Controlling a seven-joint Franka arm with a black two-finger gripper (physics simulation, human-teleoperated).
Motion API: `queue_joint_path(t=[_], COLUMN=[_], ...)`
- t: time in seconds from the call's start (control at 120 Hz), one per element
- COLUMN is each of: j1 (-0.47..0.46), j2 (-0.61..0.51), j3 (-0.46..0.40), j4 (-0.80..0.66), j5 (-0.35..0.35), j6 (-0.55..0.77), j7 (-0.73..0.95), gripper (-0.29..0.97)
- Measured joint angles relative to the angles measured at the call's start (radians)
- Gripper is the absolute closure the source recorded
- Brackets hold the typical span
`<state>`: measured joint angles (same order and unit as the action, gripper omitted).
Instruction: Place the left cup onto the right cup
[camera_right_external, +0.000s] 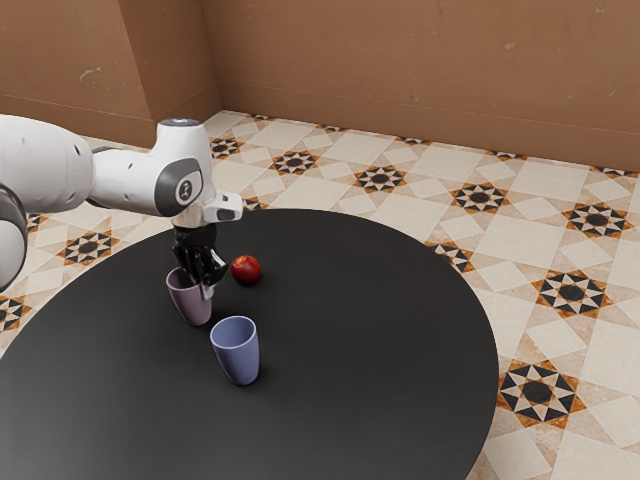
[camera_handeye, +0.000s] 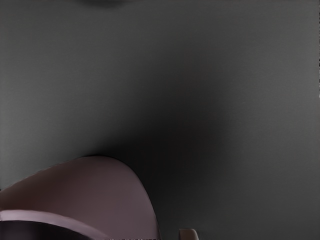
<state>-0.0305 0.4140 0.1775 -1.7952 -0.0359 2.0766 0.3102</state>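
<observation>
– Two cups stand on the round black table (camera_right_external: 380, 340). Which is the workpiece, and where is it?

– The mauve cup (camera_right_external: 188, 302), toward the exterior view's left. It is upright or leaning slightly. Whether its base touches the table cannot be confirmed. The target is the periwinkle cup (camera_right_external: 235, 352), upright with its mouth open, near the mauve cup at 5 o'clock but apart from it.

– Gripper position and state?

– The gripper (camera_right_external: 204, 285) points straight down at the mauve cup's rim, on its 2 o'clock side. The cup body therefore lies just under the hand, offset toward 8 o'clock. The wrist view confirms the mauve cup (camera_handeye: 80, 195) close beneath. Whether the gripper is spread or pinching the rim cannot be read.

– Which relation controls the coming move?

– By judgement, the transfer line runs toward 5 o'clock. The mauve cup's long axis is near vertical and should align over the target's mouth. A red apple (camera_right_external: 246, 268) at 2 o'clock lies off that line.

– Workpiece appearance?

– A plain tapered tumbler without a handle, wider at the rim, matte mauve with a dark interior.
</observation>
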Motion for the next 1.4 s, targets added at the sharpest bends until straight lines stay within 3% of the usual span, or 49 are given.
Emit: queue_joint_path(t=[0.267, 0.9, 1.4], j1=[-0.01, -0.08, -0.166], j2=[-0.04, -0.254, -0.415], j3=[0.004, 0.011, -0.003], j4=[-0.006, -0.044, -0.18], j5=[0.006, 0.036, 0.043], j6=[0.0, -0.046, -0.065], j7=[0.0, -0.005, -0.005], gripper=[0.76, 0.79, 0.79])
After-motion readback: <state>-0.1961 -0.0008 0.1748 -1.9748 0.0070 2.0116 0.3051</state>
